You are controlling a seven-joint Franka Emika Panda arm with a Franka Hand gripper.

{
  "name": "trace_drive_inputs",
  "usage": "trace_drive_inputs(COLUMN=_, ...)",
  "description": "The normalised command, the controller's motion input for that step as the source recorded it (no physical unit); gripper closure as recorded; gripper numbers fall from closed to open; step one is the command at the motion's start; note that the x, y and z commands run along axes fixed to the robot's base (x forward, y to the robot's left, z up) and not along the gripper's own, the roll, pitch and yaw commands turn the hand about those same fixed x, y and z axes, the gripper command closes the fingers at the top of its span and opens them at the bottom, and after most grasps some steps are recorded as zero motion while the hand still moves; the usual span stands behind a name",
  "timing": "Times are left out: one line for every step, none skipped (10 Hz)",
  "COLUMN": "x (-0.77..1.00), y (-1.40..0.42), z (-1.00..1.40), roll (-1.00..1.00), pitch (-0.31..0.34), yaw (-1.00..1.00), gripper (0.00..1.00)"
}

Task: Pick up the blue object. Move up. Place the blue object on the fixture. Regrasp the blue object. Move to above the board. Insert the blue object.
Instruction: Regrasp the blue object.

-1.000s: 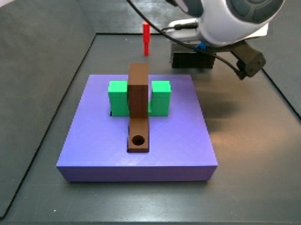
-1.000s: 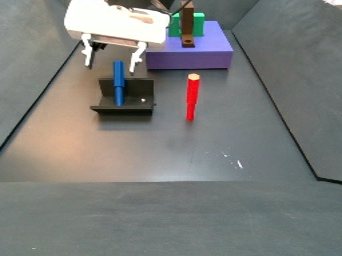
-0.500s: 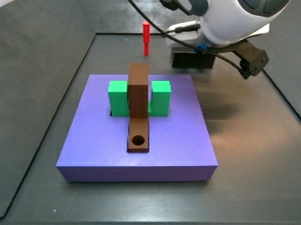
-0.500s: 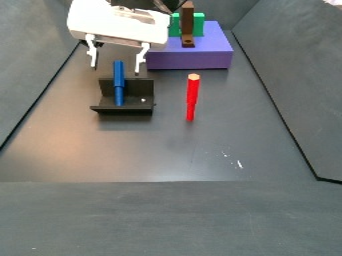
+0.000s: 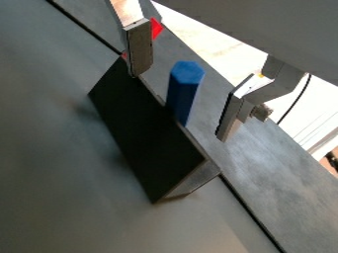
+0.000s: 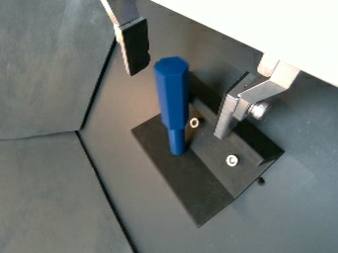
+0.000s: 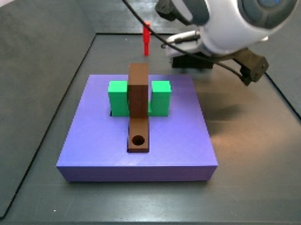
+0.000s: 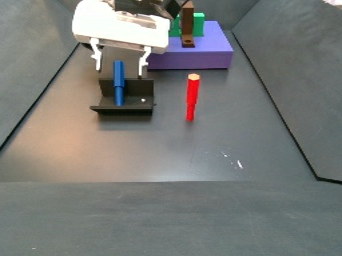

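Gripper [image 6: 185,84] jaws spread wide, one finger [image 5: 137,42] each side of blue peg [image 6: 172,106], not touching. Peg upright on fixture [image 8: 123,103] (dark bracket on grey surface [image 8: 201,170]). Red peg [image 8: 191,97] near; board [image 7: 139,134] well apart.

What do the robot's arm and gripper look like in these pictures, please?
The arm is a bulky, rounded white shell with a grey patch and thin dark cables beside it. The gripper, above the fixture, has a boxy white body. Its fingers are flat silver plates with dark pads, seen in both wrist views.
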Motion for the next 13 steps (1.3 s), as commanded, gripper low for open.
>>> trace_drive_inputs(x=0.00, y=0.00, z=0.00, roll=0.09, pitch=0.000, yaw=0.00, gripper=0.00)
trace_drive_inputs(x=0.06, y=0.00, z=0.00, roll=0.21, pitch=0.129, yaw=0.00, gripper=0.00)
trace_drive_inputs(x=0.13, y=0.00, z=0.05, roll=0.27, pitch=0.317, yaw=0.00, gripper=0.00)
trace_drive_inputs(x=0.18, y=0.00, z=0.07, roll=0.26, pitch=0.371, yaw=-0.04, gripper=0.00)
trace_drive_inputs(x=0.16, y=0.00, z=0.02, roll=0.24, pitch=0.297, yaw=-0.05, gripper=0.00)
trace_drive_inputs(x=0.13, y=0.00, z=0.00, roll=0.25, pitch=0.251, yaw=-0.06, gripper=0.00)
trace_drive_inputs(x=0.04, y=0.00, z=0.00, roll=0.17, pitch=0.129, yaw=-0.03, gripper=0.00)
trace_drive_inputs(x=0.00, y=0.00, z=0.00, roll=0.04, pitch=0.000, yaw=0.00, gripper=0.00)
trace_drive_inputs(x=0.00, y=0.00, z=0.00, roll=0.00, pitch=0.000, yaw=0.00, gripper=0.00)
trace_drive_inputs(x=0.00, y=0.00, z=0.00, roll=0.00, pitch=0.000, yaw=0.00, gripper=1.00)
trace_drive_inputs(x=0.00, y=0.00, z=0.00, roll=0.00, pitch=0.000, yaw=0.00, gripper=1.00)
trace_drive_inputs(x=0.00, y=0.00, z=0.00, roll=0.00, pitch=0.000, yaw=0.00, gripper=1.00)
trace_drive_inputs(x=0.00, y=0.00, z=0.00, roll=0.00, pitch=0.000, yaw=0.00, gripper=1.00)
